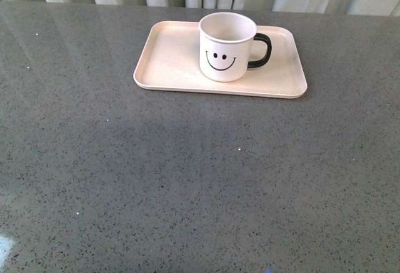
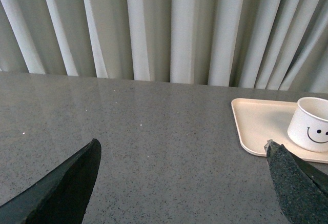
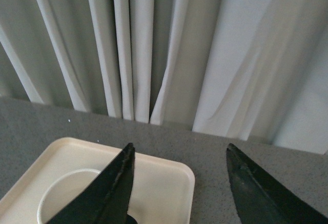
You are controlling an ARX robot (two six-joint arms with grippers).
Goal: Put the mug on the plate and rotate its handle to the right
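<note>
A: Scene, big to small?

B: Speckled grey stone table (image 1: 187, 179), flat cream-beige rectangular tray, i.e. the plate (image 1: 169, 60), on it at the far side. The white cylindrical smiley mug (image 1: 226, 47) stands upright on the plate, glossy black loop handle (image 1: 261, 50) pointing right.

A: Grippers?

B: Left gripper (image 2: 182, 183) has its fingers spread wide, empty, well left of the plate. Right gripper (image 3: 177, 188) is wide too, empty, back from the plate on the near side.

A: Step?

B: Looks done to me. I'd back the right arm straight up, avoiding the handle.
</note>
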